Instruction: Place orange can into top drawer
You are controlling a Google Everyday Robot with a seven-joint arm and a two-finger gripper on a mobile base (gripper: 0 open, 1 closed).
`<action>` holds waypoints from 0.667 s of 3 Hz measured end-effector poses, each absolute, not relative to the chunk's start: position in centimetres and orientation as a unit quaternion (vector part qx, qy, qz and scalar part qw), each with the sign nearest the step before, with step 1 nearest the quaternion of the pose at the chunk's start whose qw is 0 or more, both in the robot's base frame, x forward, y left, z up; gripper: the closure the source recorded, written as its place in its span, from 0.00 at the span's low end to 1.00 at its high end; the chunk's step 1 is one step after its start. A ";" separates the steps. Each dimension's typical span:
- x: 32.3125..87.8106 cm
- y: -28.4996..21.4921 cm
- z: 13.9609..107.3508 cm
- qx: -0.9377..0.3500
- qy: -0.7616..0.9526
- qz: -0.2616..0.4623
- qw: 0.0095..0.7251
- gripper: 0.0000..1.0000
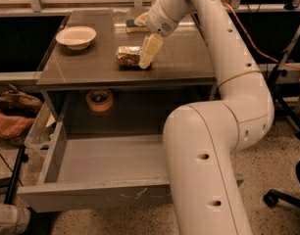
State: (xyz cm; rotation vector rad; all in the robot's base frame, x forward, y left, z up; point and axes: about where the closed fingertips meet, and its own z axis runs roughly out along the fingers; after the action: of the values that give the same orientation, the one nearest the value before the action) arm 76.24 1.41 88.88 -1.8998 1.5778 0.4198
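Looking outward from the near edge, I had the top drawer [91,195] open below me, scratched front panel nearest, its grey floor without the can. My arm's thick lower link filled the near right and hid the drawer's right part. It then bent at the elbow and reached back and leftward over the counter [184,58]. Under the counter, a tan tape roll [99,100] sat in the back of the drawer. On the counter the orange can [127,56] lay on its side, well apart from the drawer. My gripper [147,57] slanted down from the wrist to the can's right end, touching it or very nearly. It stood fully open and held nothing. As I judged it, the step was the grasp: I needed to straddle the can's narrow body, seat low and close squarely so it wouldn't roll, then lift clear. Farther left sat a white bowl [76,35], and farthest, the sponge [135,25].
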 end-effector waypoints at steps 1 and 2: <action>76.6 2.4 88.4 -0.713 0.597 0.178 0.321 0.00; 76.7 3.0 87.7 -0.711 0.601 0.184 0.315 0.00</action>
State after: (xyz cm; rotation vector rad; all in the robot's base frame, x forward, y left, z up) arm 76.72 2.97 87.71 -1.8732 1.5836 0.4847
